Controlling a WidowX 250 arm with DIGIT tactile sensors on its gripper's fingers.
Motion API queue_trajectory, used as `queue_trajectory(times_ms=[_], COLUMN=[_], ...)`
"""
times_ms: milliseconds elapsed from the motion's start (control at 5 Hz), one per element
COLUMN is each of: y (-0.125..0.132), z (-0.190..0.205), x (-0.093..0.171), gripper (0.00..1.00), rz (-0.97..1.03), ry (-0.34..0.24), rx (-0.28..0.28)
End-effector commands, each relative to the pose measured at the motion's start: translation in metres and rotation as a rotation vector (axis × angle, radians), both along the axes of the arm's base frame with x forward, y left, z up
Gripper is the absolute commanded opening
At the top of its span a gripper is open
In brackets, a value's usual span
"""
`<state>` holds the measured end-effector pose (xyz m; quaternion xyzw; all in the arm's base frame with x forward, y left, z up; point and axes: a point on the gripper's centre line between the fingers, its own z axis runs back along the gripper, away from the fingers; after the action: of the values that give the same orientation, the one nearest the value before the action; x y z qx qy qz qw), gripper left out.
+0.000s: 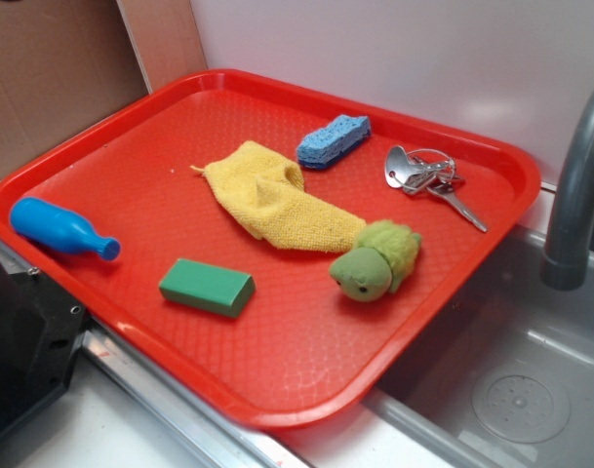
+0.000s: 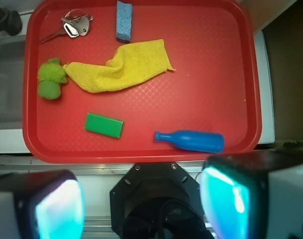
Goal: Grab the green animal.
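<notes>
**A:** Where is the turtle (image 1: 377,261) right now?

**B:** On the red tray (image 1: 306,390), right of centre in the outside view, head toward the near rim. In the wrist view it sits at the left of the frame, well away from the fingers (image 2: 60,209), which stand wide apart at the bottom edge with nothing between them.

**A:** So the reach has hardly begun. How would you take it?

**B:** I'd come down over the fuzzy shell rather than the smooth head; plush should give and then hold. The catch is the yellow cloth (image 1: 272,200): one corner touches the turtle's back. Closing across the body on the line that avoids that corner should keep the cloth out of the pinch.

**A:** Anything else nearby?

**B:** The keys (image 1: 423,175) lie near, toward the upper right, but apart from it. The green block (image 1: 207,287) is lower left, the blue sponge (image 1: 333,140) further back, the blue bottle (image 1: 62,229) far left. None crowd the approach.

**A:** And the surroundings?

**B:** The tray has a fine textured floor and a raised rim. It sits beside a steel sink (image 1: 516,390) with a grey faucet (image 1: 579,185) at the right, a pale wall behind.
</notes>
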<state>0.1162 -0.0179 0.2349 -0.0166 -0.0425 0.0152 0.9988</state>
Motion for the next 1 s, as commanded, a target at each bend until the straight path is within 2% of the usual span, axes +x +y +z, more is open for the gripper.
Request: queue_trajectory(times_ms=[0,200,400,600,800], y=[0.0,-0.047,-0.073,-0.097,-0.103], z=[0.0,-0.032,-0.072,-0.114,-0.149], x=[0.0,0.04,0.093,0.144,0.169], gripper=[1.0,1.0,1.0,1.0,1.0], rz=[0.0,0.076,0.183,0.239,0.229], ry=[0.0,0.037,0.11,0.134,0.16], rx=[0.0,-0.034,-0.07,-0.075,-0.05])
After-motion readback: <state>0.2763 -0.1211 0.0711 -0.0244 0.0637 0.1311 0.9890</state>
